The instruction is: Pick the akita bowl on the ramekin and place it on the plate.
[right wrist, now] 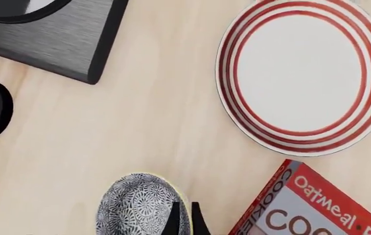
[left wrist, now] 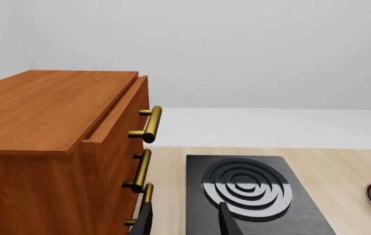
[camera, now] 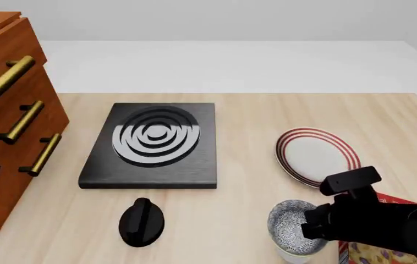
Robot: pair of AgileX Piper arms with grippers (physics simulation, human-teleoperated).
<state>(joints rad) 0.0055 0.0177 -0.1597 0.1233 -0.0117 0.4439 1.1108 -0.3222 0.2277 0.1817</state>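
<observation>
- Right gripper [camera: 317,224] low over the right-hand rim of the akita bowl [camera: 291,226], with the dark wrist body covering that side of the bowl in the front view.
- In the right wrist view, fingers [right wrist: 173,221] drawn to a narrow slit astride the bowl's wall, one inside the speckled hollow and one outside; judged pinched on the rim, though the tips run off the picture's edge.
- Akita bowl sitting upright at the table's near edge, nested on the ramekin [camera: 296,256], of which only a pale sliver shows beneath; no clear gap between the two, so probably not lifted yet.
- Key relation: plate [camera: 317,157] straight ahead of the bowl, farther up the table and a touch to the right, near but not touching. Bare wood between them.
- Bowl round, so no long axis to line up; only the held side matters, and that is the side toward the cookie box [right wrist: 316,205].
- Coming move, as a judgement: straight up to free the bowl from the ramekin, then forward over the red rings and down onto the white middle.
- Risks: ramekin dragged up or tipped if the bowl sticks; bowl hanging tilted from a one-sided pinch.
- Cookie box just beside the bowl on the right, lying short of the plate.
- Left gripper [left wrist: 185,223] far off at the table's left by the wooden drawer cabinet [camera: 3,110], fingers spread wide, nothing between them; right arm plainly nearer.
- Black burner plate [camera: 153,143] and black knob [camera: 141,220] well to the left of the bowl, off the path to the plate.
</observation>
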